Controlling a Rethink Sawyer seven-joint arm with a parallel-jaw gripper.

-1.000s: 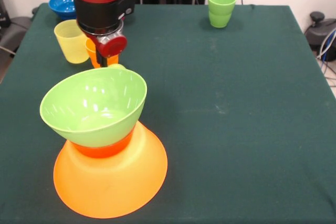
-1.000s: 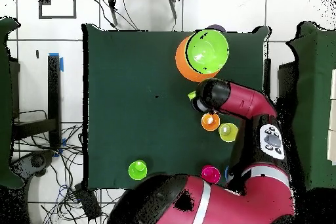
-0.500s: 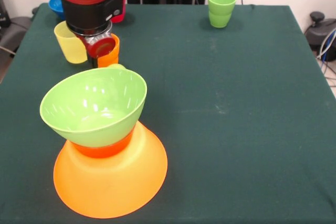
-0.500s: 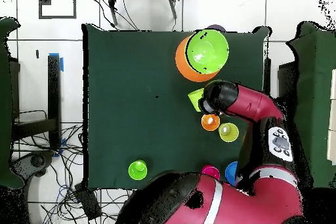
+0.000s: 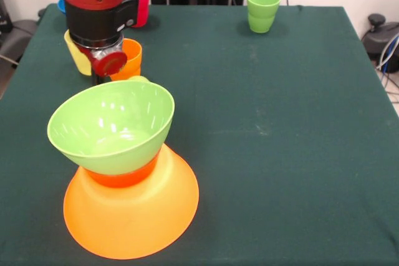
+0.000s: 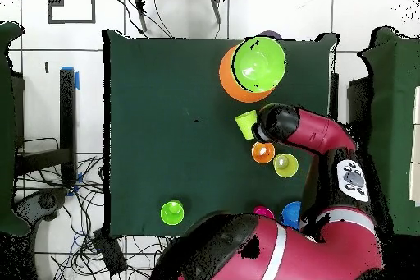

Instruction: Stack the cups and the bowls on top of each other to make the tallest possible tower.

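Observation:
The tower stands at the near left: a very large orange bowl [image 5: 134, 213] upside down, a small orange-red bowl [image 5: 121, 179] on it, and a lime green bowl [image 5: 112, 126] upright on top. From above the same green bowl [image 6: 259, 63] covers most of the orange bowl [image 6: 227, 75]. My gripper [image 5: 100, 76] hangs low just behind the green bowl, between the yellow cup [image 5: 75, 54] and the orange cup [image 5: 129, 57]. A lime cup [image 6: 245, 123] lies beside the arm's wrist [image 6: 275, 122]. Whether the gripper is open or shut is hidden.
A green cup stands at the far right. A red cup [image 5: 141, 4] and a sliver of blue bowl [image 5: 60, 5] sit at the far left, behind the arm.
The arm has shifted left in the front view, from in front of the orange cup to partly covering the yellow cup. The orange cup and the lying lime cup now show more.

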